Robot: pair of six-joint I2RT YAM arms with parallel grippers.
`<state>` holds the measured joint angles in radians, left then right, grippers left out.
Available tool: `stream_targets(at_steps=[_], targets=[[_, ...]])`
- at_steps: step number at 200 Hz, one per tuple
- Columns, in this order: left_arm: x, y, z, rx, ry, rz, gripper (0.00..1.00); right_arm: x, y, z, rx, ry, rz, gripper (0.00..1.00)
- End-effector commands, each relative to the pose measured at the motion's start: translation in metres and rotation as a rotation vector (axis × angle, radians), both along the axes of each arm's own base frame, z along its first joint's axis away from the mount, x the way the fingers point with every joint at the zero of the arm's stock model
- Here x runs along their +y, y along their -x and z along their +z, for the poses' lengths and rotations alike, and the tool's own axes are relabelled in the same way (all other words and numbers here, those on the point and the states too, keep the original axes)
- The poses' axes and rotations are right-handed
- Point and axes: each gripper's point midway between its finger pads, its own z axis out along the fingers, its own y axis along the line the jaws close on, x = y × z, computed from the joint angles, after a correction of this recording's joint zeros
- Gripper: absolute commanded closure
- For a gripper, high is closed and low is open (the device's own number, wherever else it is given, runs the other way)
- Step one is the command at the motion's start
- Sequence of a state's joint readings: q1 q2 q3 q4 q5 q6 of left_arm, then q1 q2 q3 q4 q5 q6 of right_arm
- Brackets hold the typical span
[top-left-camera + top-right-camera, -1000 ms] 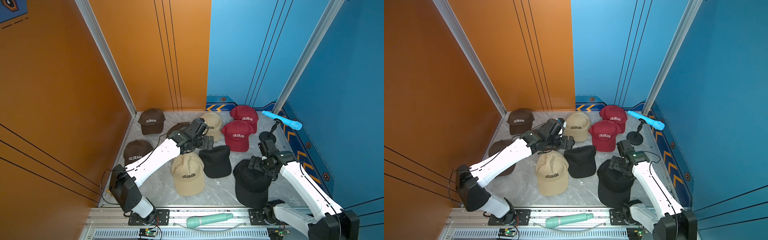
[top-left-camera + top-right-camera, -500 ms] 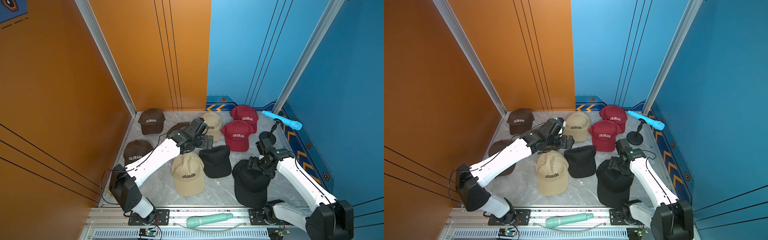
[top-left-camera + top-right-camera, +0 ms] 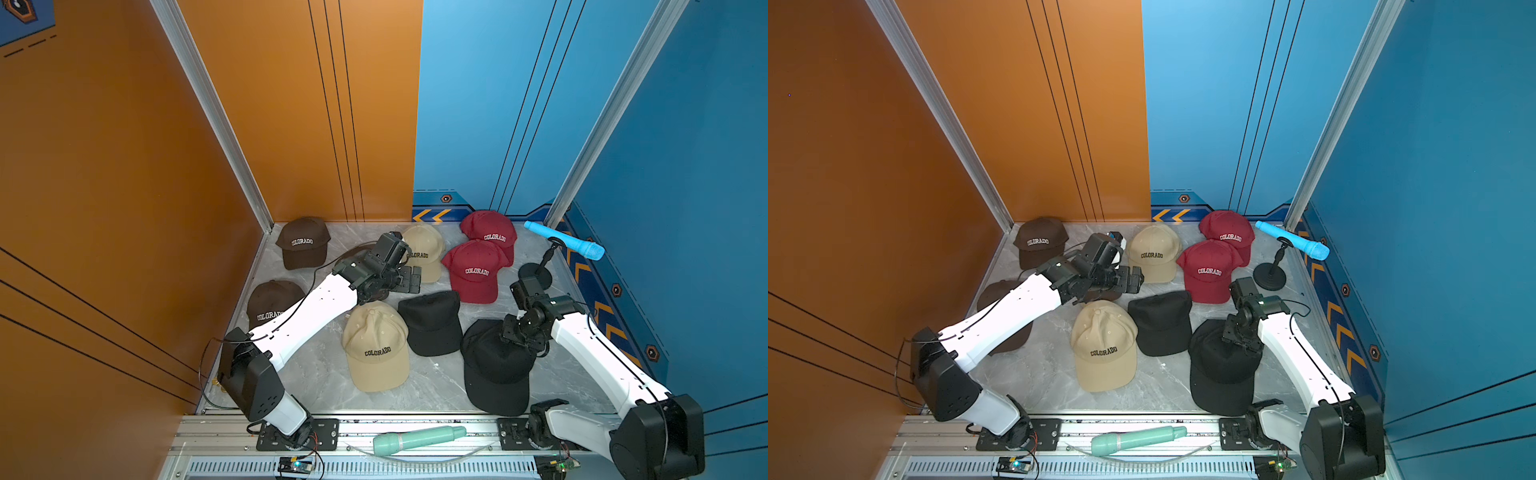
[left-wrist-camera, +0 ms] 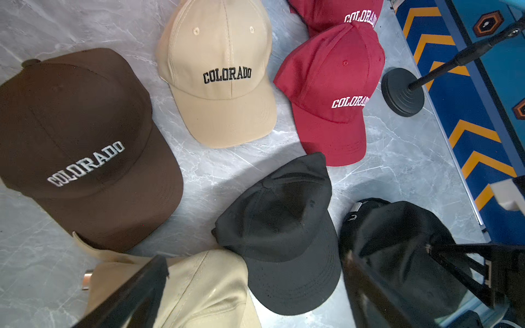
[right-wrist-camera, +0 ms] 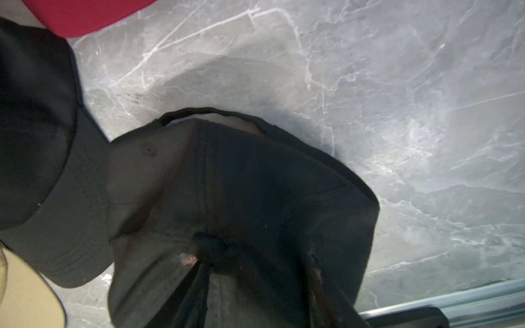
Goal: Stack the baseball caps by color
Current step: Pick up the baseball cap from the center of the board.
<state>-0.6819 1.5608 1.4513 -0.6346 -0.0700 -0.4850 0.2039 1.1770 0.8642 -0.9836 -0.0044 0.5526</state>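
- The right hand [image 3: 514, 337] is pressed down on top of a black cap [image 3: 494, 374]. This cap sits at the front right of the table [image 3: 324, 374].
- In the right wrist view its fingers [image 5: 190, 295] are about half closed. Black cloth sits between them — I cannot tell if the hold is tight.
- The left hand [image 3: 409, 278] hangs over the middle of the table. Its fingers are spread wide and it holds nothing.
- A second black cap [image 3: 434, 324] lies just beside the first one, nearer the middle.
- A beige cap [image 3: 376, 349] lies right beside the second black cap. The other beige cap [image 3: 424, 249] is at the back, just past the left hand.
- At the back right, a red cap [image 3: 476, 270] lies partly on another red cap [image 3: 488, 228].
- One brown cap [image 3: 303, 243] is in the back left corner.
- A second brown cap [image 3: 270, 299] lies by the left wall, partly under the left arm.
- A third brown cap [image 4: 79, 136] lies under that arm — the left wrist view shows it well.
- A blue toy microphone [image 3: 565, 245] sits on a black stand [image 3: 536, 276] by the right wall.
- A green toy microphone [image 3: 415, 438] lies on the front rail [image 3: 478, 428].
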Motion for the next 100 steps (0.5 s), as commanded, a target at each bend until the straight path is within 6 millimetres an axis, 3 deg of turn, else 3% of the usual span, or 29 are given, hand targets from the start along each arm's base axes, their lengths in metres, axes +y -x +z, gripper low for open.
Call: stream_targets(at_steps=[1,35,64,100], targets=[[0.002,-0.006,-0.002,-0.009,-0.01,-0.006,0.02,0.004,-0.004,0.001,-0.004,-0.009,0.014,0.52],[0.005,-0.01,-0.004,-0.006,-0.008,0.003,0.02,0.005,-0.006,0.002,-0.001,-0.011,0.028,0.71],[0.007,-0.013,-0.006,-0.005,-0.009,0.012,0.02,0.005,-0.01,0.009,-0.016,-0.006,0.044,0.98],[0.007,-0.019,-0.005,-0.004,-0.003,0.014,0.02,0.005,-0.016,0.03,-0.056,-0.002,0.084,1.0]])
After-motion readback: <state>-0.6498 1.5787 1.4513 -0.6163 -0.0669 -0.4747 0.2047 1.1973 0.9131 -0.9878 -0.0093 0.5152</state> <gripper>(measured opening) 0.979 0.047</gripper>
